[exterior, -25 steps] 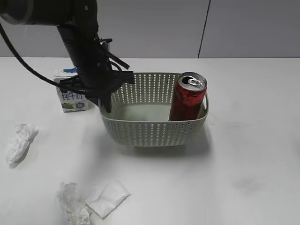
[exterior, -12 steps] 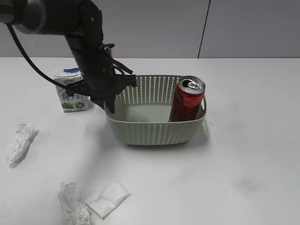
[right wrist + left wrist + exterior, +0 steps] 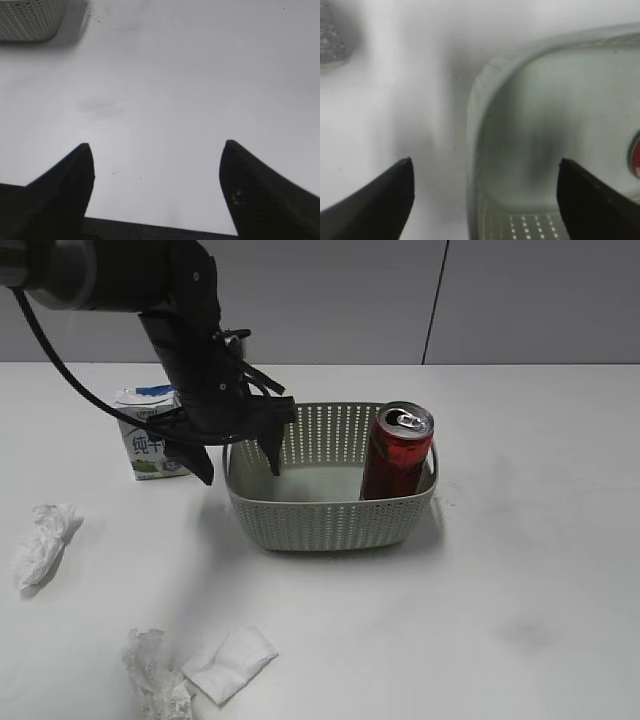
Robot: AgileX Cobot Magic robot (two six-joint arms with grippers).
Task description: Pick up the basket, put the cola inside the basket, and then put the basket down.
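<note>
The pale green basket [image 3: 330, 520] rests on the white table [image 3: 520, 570]. The red cola can [image 3: 398, 455] stands upright inside it at the right end. My left gripper [image 3: 238, 470] is open, with one finger outside the basket's left wall and one inside, not touching it. In the left wrist view the basket's rim [image 3: 475, 115] runs between the open left gripper's fingers [image 3: 485, 170], and a sliver of the red cola can [image 3: 636, 159] shows at the right edge. My right gripper [image 3: 156, 150] is open and empty over bare table; a basket corner [image 3: 30, 20] shows at top left.
A white-and-blue milk carton [image 3: 148, 440] stands left of the basket, behind my left arm. Crumpled white tissues lie at the left [image 3: 42, 540] and front left [image 3: 158, 672], with a flat white packet [image 3: 232, 662] beside them.
The basket has come down onto the table and shifted slightly right. My left gripper has opened and let go of the basket's left wall.
</note>
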